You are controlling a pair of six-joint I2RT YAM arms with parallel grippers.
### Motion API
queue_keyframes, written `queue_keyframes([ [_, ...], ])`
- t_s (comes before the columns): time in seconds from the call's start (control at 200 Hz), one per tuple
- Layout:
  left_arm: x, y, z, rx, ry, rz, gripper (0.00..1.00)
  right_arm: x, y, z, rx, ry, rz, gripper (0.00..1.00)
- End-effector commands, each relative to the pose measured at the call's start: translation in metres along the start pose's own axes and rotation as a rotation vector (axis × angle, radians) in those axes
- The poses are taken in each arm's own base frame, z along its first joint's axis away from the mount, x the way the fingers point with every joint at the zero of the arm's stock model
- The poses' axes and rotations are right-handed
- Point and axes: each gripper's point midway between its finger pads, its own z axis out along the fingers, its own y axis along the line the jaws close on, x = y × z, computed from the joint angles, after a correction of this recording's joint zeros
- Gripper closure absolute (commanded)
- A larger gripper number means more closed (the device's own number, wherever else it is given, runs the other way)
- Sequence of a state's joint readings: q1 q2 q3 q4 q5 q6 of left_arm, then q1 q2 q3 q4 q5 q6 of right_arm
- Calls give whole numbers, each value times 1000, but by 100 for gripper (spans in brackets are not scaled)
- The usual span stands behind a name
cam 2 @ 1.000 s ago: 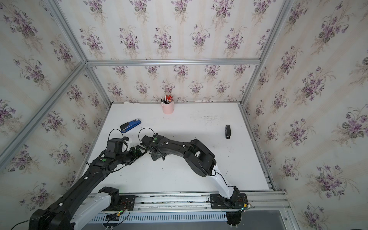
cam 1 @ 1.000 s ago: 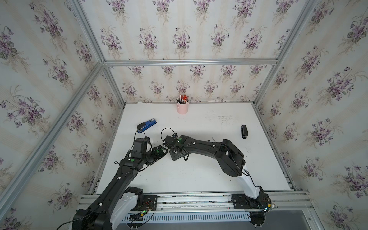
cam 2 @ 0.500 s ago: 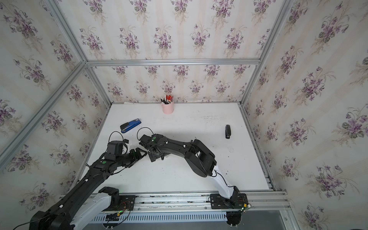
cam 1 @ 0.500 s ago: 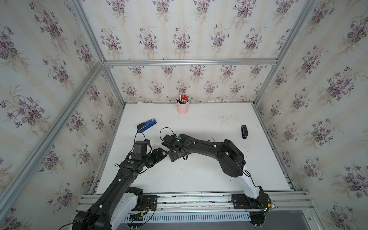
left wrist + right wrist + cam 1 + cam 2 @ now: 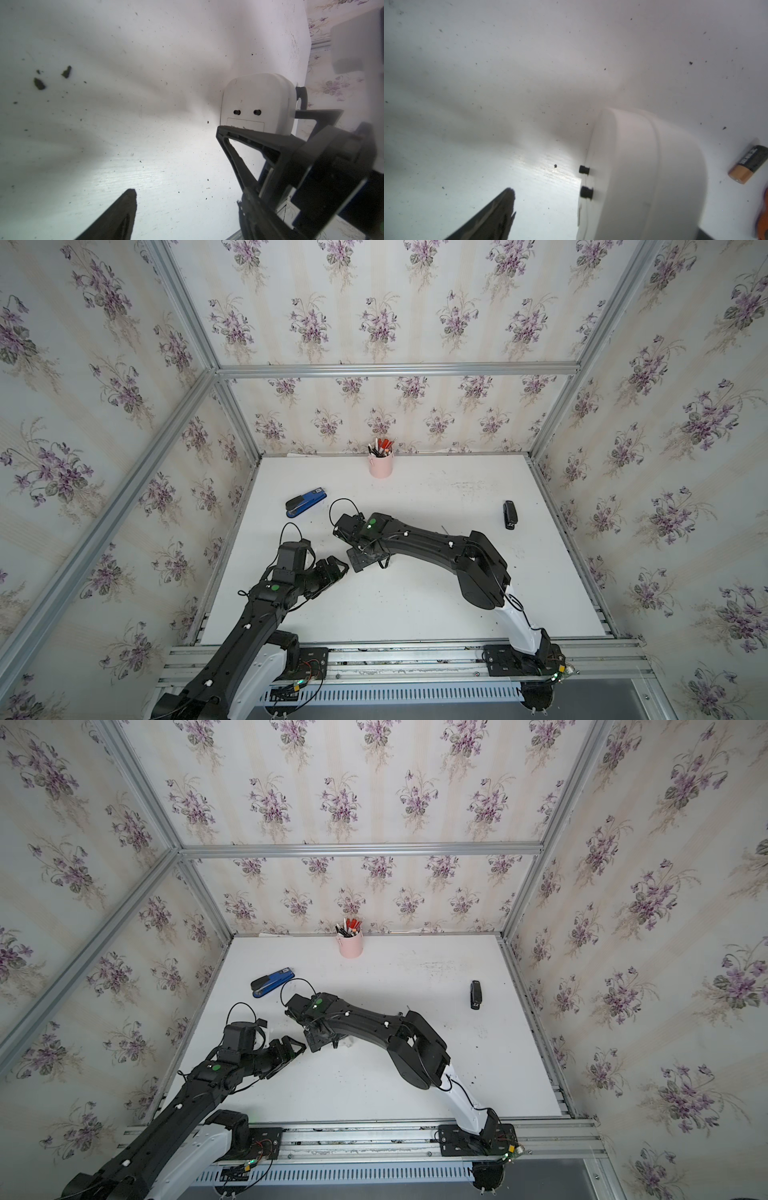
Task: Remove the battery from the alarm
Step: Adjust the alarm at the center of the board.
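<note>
The alarm is a white rounded-square clock standing on edge on the table, its back with two black knobs towards the left wrist camera. My right gripper is open and straddles it; one finger stands clear of the knobbed back, the other is hidden behind the case. The battery, black with a copper end, lies on the table beyond the alarm. My left gripper is open and empty, a short way from the alarm. In both top views the right gripper covers the alarm, and the left gripper is beside it.
An orange tool handle lies near the battery. A blue stapler sits at the back left, a pink pen cup by the back wall, a small black stapler at the right. Dark crumbs dot the table.
My left gripper has drawn back slightly towards the table's front. The right gripper has shifted a little to the left. Both stay open.
</note>
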State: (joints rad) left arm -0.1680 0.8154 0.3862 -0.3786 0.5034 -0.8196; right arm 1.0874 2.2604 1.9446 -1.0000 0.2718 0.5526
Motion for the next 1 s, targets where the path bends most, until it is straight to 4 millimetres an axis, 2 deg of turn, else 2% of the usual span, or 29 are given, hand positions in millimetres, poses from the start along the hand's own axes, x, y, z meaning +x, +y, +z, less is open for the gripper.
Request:
queue_keyframes([
  [0.0,1,1,-1,-3,-1,4,18,0,-7,-2,63,8,-36,0],
  [0.19,2,2,-1,1,0,10,18,4,0,-1,105,25,-91,0],
  [0.385,1,-2,-3,11,-2,19,18,-3,4,-17,41,-42,-73,0],
  [0.505,0,-4,-4,14,0,23,18,1,-4,-12,69,-17,-78,0],
  [0.624,0,-5,-5,14,-2,25,18,2,-3,-10,69,-11,-87,26],
  [0.669,0,-5,-5,13,-5,28,18,1,-3,-10,70,-15,-83,29],
  [0.739,0,-4,-5,10,-3,28,18,5,-4,-5,79,-5,-88,41],
  [0.784,0,-4,-5,10,-3,29,19,7,-8,-3,99,2,-81,59],
  [0.809,1,-4,-5,10,-2,29,18,7,-9,-3,104,1,-79,64],
  [0.994,0,-4,-5,9,-4,32,19,7,-18,-4,156,-3,-96,61],
])
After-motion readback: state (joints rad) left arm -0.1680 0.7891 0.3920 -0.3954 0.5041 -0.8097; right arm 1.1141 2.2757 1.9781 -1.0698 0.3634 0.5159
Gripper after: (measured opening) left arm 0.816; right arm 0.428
